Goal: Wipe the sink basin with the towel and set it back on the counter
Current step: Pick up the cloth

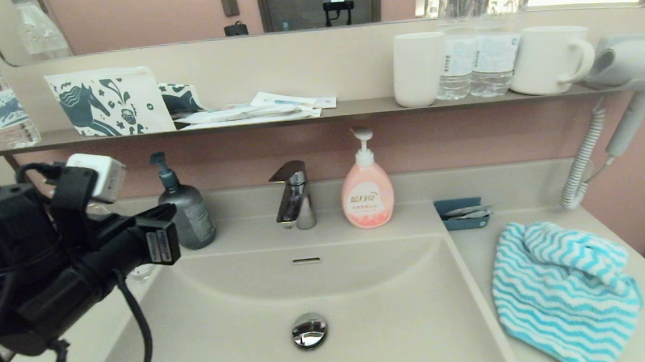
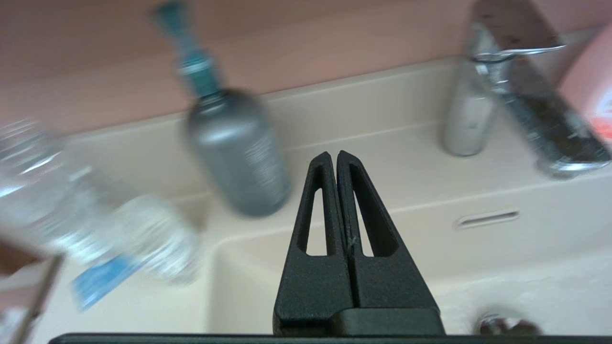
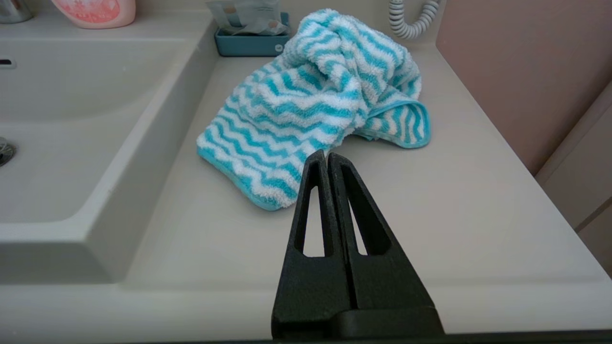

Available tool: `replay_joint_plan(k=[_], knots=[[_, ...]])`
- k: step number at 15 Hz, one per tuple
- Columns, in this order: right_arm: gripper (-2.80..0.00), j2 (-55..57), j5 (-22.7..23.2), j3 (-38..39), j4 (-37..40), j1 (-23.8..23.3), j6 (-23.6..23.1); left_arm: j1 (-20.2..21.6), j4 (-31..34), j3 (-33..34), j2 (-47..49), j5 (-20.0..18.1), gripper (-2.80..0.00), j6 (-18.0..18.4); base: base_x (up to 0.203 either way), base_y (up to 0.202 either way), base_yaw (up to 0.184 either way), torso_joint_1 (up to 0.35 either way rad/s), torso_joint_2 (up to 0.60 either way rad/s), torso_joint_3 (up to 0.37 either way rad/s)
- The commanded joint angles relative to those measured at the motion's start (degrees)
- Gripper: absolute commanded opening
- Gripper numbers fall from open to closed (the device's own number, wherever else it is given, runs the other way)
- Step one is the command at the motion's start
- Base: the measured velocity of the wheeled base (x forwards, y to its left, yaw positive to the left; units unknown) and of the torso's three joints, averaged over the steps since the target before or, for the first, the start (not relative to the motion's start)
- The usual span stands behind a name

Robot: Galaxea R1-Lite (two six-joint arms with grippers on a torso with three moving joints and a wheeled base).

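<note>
While its fingers are pressed together on nothing, the right end effector hovers over the surface near the front edge, just short of the towel, which lies crumpled btwn sink basin & right edge. Left end effector, also closed & empty, sits above the basin's back-left corner.

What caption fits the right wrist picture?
Right gripper, shut, near the striped towel on the counter.

Left wrist view: grey pump bottle and clear bottles blurred (labels unreadable); drain plug cut off.
</note>
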State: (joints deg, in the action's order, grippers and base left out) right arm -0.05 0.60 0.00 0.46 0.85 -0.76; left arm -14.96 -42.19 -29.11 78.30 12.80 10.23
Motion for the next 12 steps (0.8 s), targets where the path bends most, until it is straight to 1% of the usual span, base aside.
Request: replay_joint_plan(k=[1, 6, 8, 10, 11, 12], knots=[[-2.8, 0.0, 0.0, 0.0, 0.0, 0.0, 0.0, 1.6, -0.2, 2.8, -6.2, 0.1, -2.8, 0.0, 0.0, 0.0, 0.0, 0.0, 0.0, 0.0], [-2.8, 0.0, 0.0, 0.0, 0.0, 0.0, 0.0, 2.4, 0.8, 11.9, -19.9, 0.4, -2.8, -0.5, 0.0, 0.0, 0.0, 0.0, 0.0, 0.0], [-2.8, 0.0, 0.0, 0.0, 0.0, 0.0, 0.0, 3.0, 5.0, 12.6, -25.5, 0.5, -2.8, -2.0, 0.0, 0.0, 0.0, 0.0, 0.0, 0.0], [-2.8, 0.0, 0.0, 0.0, 0.0, 0.0, 0.0, 4.9, 11.0, 12.5, -31.2, 0.8, -2.8, -3.3, 0.0, 0.0, 0.0, 0.0, 0.0, 0.0], [-2.8, 0.0, 0.0, 0.0, 0.0, 0.0, 0.0, 6.1, 13.1, 12.3, -34.0, 1.6, -2.8, -3.4, 0.0, 0.0, 0.0, 0.0, 0.0, 0.0], [-2.8, 0.0, 0.0, 0.0, 0.0, 0.0, 0.0, 7.1, 14.6, 12.0, -36.9, 3.5, -2.8, -3.4, 0.0, 0.0, 0.0, 0.0, 0.0, 0.0]])
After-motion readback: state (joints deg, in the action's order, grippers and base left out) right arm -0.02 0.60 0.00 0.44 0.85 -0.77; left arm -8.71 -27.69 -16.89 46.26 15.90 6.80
